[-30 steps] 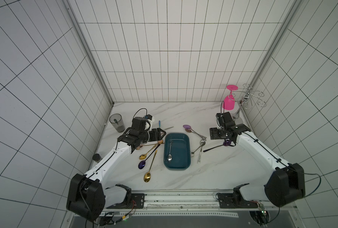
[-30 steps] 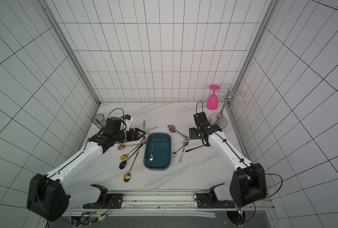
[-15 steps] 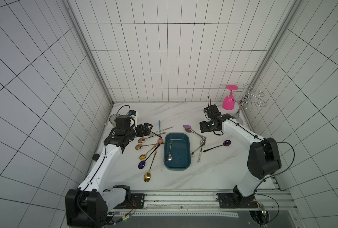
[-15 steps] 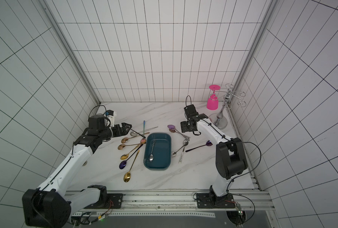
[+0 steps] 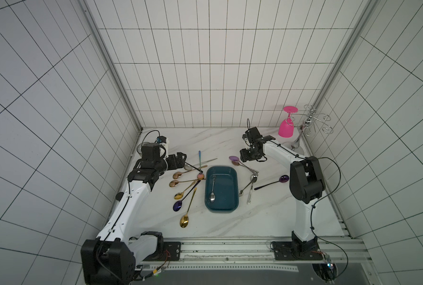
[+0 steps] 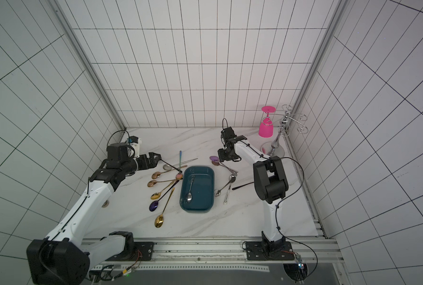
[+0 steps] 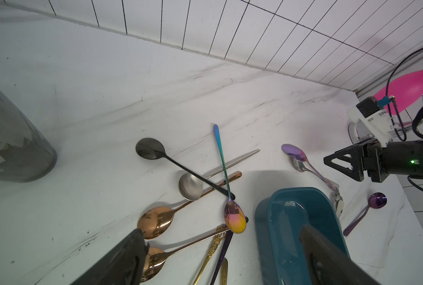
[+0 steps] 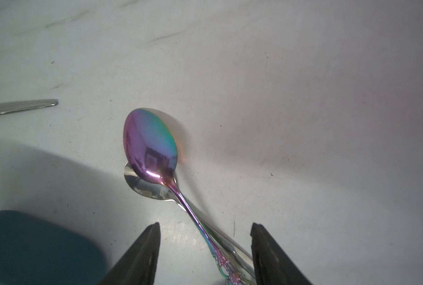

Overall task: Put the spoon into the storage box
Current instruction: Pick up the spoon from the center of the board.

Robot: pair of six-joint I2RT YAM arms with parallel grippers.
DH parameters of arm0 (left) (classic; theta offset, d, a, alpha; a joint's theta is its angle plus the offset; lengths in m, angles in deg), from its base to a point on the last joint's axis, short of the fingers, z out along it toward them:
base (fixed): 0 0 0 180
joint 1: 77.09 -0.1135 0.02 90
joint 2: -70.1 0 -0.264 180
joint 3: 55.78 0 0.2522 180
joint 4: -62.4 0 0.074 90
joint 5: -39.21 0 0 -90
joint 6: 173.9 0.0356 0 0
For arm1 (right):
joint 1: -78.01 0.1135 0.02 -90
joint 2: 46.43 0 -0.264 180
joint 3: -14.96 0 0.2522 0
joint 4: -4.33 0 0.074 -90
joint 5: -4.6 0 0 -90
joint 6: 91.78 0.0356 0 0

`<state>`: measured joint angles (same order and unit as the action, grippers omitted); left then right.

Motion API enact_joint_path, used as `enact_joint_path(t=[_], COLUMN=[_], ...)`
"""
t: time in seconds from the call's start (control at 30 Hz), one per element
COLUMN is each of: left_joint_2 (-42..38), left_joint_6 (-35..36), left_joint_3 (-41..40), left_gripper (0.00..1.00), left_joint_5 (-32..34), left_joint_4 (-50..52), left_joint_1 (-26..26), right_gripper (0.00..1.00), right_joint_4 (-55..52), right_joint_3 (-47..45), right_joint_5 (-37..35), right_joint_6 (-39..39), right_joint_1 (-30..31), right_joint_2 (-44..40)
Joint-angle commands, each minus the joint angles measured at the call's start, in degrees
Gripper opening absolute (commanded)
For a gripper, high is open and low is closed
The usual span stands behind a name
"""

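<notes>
Right pincer [image 8: 205,224] has moved astride the iridescent spoon [image 8: 151,143], half-open, grasping nothing yet; storage box [image 5: 226,192] probably next. Left pincer [image 7: 221,229] gapes empty.

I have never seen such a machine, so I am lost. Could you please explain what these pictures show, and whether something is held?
These are two white robot arms, each ending in a two-fingered gripper. Two pictures come from two cameras high above and are nearly equal; the other two come from small cameras on the wrists. On the marble table lies a blue box with one silver spoon inside. Other spoons, gold, copper, purple and black, lie around it. A grey cup stands near the left arm, and a pink glass hangs upside down on a wire rack. Nothing is held. The left gripper is open and empty. The right gripper is low over a rainbow spoon, its fingers on either side of the handle, not closed on it.
</notes>
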<state>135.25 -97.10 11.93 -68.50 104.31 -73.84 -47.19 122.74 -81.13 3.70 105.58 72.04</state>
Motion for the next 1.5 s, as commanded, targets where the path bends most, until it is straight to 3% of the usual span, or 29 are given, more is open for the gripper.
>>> enact_joint_path(t=[0.0,0.13,0.63,0.9,1.47], left_joint_2=[0.0,0.2,0.0,-0.3,-0.5], left_joint_6=[1.0,0.9,1.0,1.1,2.2], left_joint_3=[1.6,1.6,1.6,1.4,1.6], left_gripper=[0.98,0.98,0.98,0.98,0.98], left_joint_5=[0.7,0.7,1.2,1.3,3.4], left_joint_4=[0.4,0.3,0.4,0.4,0.2], left_joint_1=[-0.2,-0.2,-0.3,-0.6,-0.8], right_gripper=[0.59,0.55,0.24,0.00,0.00], right_joint_4=[-3.2,-3.3,-5.5,-5.9,-8.1], right_joint_3=[3.5,5.2,9.8,9.4,2.7], right_joint_5=[2.1,2.6,3.1,3.1,-3.6], right_joint_6=[-1.0,-1.5,-3.2,-4.1,-7.8], right_joint_1=[0.9,0.9,0.9,0.9,4.6], right_joint_2=[2.8,5.6,11.1,9.2,-12.3])
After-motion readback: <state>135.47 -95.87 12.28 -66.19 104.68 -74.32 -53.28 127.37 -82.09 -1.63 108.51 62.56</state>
